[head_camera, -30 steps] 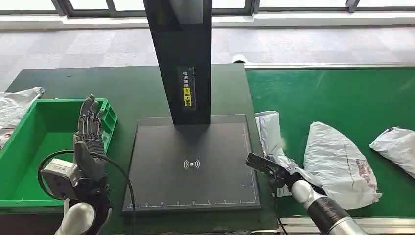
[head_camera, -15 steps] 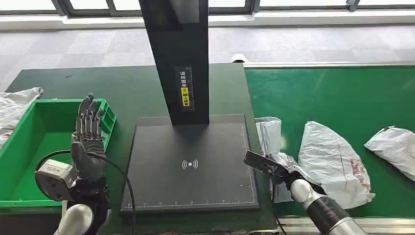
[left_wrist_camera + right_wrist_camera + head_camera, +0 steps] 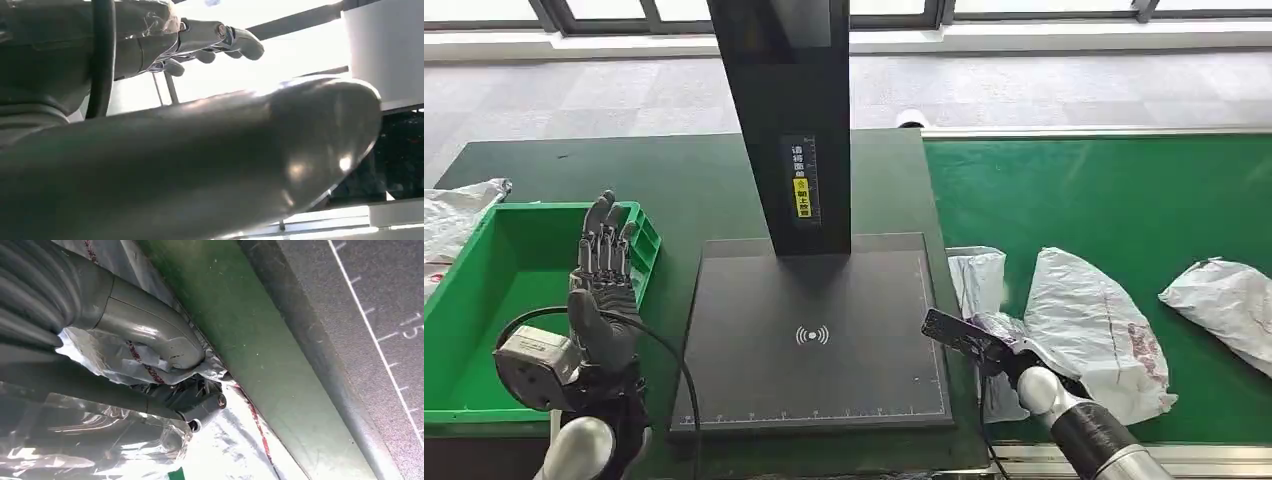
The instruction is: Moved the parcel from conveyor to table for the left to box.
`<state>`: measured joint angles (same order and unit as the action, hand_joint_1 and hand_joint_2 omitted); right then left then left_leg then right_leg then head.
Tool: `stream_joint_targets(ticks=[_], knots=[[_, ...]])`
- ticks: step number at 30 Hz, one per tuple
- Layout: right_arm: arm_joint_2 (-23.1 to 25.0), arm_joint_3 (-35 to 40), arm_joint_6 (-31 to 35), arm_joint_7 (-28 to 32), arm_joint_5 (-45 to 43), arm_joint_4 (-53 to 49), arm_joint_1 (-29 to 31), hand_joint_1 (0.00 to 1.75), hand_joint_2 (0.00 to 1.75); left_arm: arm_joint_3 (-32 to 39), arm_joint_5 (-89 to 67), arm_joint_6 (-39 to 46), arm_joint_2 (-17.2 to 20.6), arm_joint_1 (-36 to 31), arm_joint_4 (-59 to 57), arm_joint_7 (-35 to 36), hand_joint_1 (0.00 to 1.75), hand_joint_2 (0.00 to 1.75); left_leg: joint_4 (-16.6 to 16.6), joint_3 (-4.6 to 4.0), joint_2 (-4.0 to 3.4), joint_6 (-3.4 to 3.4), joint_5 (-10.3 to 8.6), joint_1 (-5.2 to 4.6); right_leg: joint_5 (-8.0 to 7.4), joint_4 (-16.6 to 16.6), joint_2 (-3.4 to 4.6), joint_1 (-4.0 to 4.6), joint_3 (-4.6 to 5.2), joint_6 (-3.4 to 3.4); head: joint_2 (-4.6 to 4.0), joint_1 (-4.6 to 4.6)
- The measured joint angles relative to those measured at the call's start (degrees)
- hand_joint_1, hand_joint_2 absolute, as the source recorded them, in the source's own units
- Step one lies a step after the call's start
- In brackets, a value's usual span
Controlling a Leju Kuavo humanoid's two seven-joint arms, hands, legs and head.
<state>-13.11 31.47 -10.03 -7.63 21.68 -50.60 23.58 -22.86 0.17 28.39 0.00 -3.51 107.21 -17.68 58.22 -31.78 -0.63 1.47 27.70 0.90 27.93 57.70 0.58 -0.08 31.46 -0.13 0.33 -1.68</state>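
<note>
Gripping a grey-white parcel [image 3: 986, 300] at the near edge of the green conveyor [image 3: 1064, 190], the right hand [image 3: 984, 345] has its thumb and fingers closed into the crinkled plastic; the right wrist view shows the thumb [image 3: 150, 335] pressed into the film, with red print just beside it. Parcel lies on the belt, touching the hand, just beside the right edge of the black scanner base [image 3: 814, 340]. Left hand [image 3: 604, 275]: raised upright, fingers straight and apart, holding nothing, palm side toward the scanner. Green crate [image 3: 484, 300]: just beside the left hand, on its outer side, on the dark desk [image 3: 674, 190]. Second parcel [image 3: 1094, 330]: larger, white with red marking, on the conveyor just beyond the right hand, touching the held one. Third parcel [image 3: 1224, 310]: farther along the belt, well apart from the hand. Scanner column [image 3: 794, 120]: black, upright, bearing a yellow label, rising from the base between the two hands.
</note>
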Motion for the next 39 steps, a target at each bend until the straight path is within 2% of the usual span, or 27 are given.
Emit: stream_joint_targets(ticks=[17, 18, 19, 21, 22, 23, 24, 25, 26, 30, 39], knots=[[0.0, -0.2, 0.6, 0.4, -0.3, -0.2, -0.6, 1.75, 1.75, 0.0, 0.1, 0.0, 0.0, 0.0, 0.0, 0.0, 0.00, 0.00, 0.0, 0.06, 0.00, 0.05, -0.04, 0.03, -0.04, 0.0, 0.00, 0.03, 0.00, -0.05, 0.00, 0.00], [0.3, -1.3, 3.9, 2.3, -0.7, -2.6, -2.3, 1.75, 1.75, 0.0, 0.7, 0.8, 0.0, 0.3, 0.0, -0.8, 0.00, 0.00, 0.0, 0.03, 0.05, 0.05, -0.04, 0.08, -0.05, 0.0, -0.04, 0.09, -0.06, -0.06, 0.00, 0.00], [0.3, -3.4, 9.2, 5.5, -0.3, -9.1, -6.7, 1.75, 1.75, 0.0, 1.4, 1.9, 0.0, 1.2, 0.2, -2.0, 0.00, 0.00, 0.0, -0.22, 0.26, 0.05, -0.04, 0.14, -0.01, 0.1, -0.22, 0.15, -0.06, -0.12, 0.00, 0.04], [1.7, -7.6, 25.9, 19.2, 2.6, -28.6, -15.6, 1.75, 1.75, 0.0, 2.7, 3.8, 0.1, 3.4, 0.6, -4.2, 0.00, 0.00, 0.1, -0.78, 0.21, 0.06, -0.05, 0.04, 0.00, 0.2, -0.17, 0.05, 0.78, -0.18, 0.00, 0.13], [2.7, -8.5, 36.7, 27.0, 3.9, -35.4, -16.7, 1.75, 1.75, 0.0, 2.9, 4.2, 0.3, 3.8, 0.5, -4.7, 0.00, 0.00, 0.1, -0.94, 0.17, 0.18, -0.13, -0.02, -0.02, 0.3, -0.12, -0.04, 1.11, -0.22, 0.00, 0.07], [3.5, -9.1, 42.4, 30.5, 4.3, -38.6, -17.0, 1.75, 1.75, 0.0, 2.9, 4.4, 0.3, 3.7, 0.6, -4.8, 0.00, 0.00, 0.1, -0.88, 0.26, 0.20, -0.14, -0.02, 0.01, 0.3, -0.20, -0.08, 1.06, -0.26, 0.00, 0.02], [4.0, -10.6, 51.6, 34.5, 4.7, -43.6, -17.5, 1.75, 1.75, 0.0, 3.0, 4.5, 0.3, 3.7, 0.6, -5.0, 0.00, 0.00, 0.0, -0.78, 0.47, 0.21, -0.14, 0.03, 0.19, 0.3, -0.39, 0.00, 0.88, -0.43, 0.02, 0.07], [4.3, -11.8, 56.4, 32.9, 4.2, -47.6, -18.2, 1.75, 1.75, 0.0, 3.1, 4.7, 0.3, 3.9, 0.6, -5.2, 0.00, 0.00, 0.0, -0.67, 0.73, 0.27, -0.11, 0.09, 0.34, 0.3, -0.69, 0.10, 0.63, -0.57, 0.00, 0.09], [4.6, -12.7, 57.5, 31.3, 3.5, -50.4, -18.8, 1.75, 1.75, 0.0, 3.4, 5.0, 0.3, 4.2, 0.6, -5.2, 0.00, 0.00, 0.0, -0.60, 0.92, 0.29, -0.10, 0.12, 0.44, 0.3, -0.91, 0.12, 0.46, -0.52, 0.00, 0.09], [5.2, -14.3, 50.1, 31.2, 1.9, -56.9, -22.1, 1.75, 1.75, 0.0, 3.5, 5.2, 0.4, 4.5, 0.8, -5.1, 0.00, 0.00, 0.0, -0.61, 0.80, 0.34, -0.08, -0.02, 0.35, 0.3, -0.81, 0.02, 0.51, -0.50, 0.00, 0.11], [6.6, -15.4, 50.2, 32.0, 1.6, -63.6, -24.7, 1.75, 1.75, 0.0, 3.7, 5.2, 0.4, 4.9, 0.9, -4.9, 0.00, 0.00, 0.1, -0.53, 0.80, 0.36, -0.26, -0.06, 0.11, 0.3, -0.75, 0.01, 0.39, -0.34, 0.00, 0.11]])
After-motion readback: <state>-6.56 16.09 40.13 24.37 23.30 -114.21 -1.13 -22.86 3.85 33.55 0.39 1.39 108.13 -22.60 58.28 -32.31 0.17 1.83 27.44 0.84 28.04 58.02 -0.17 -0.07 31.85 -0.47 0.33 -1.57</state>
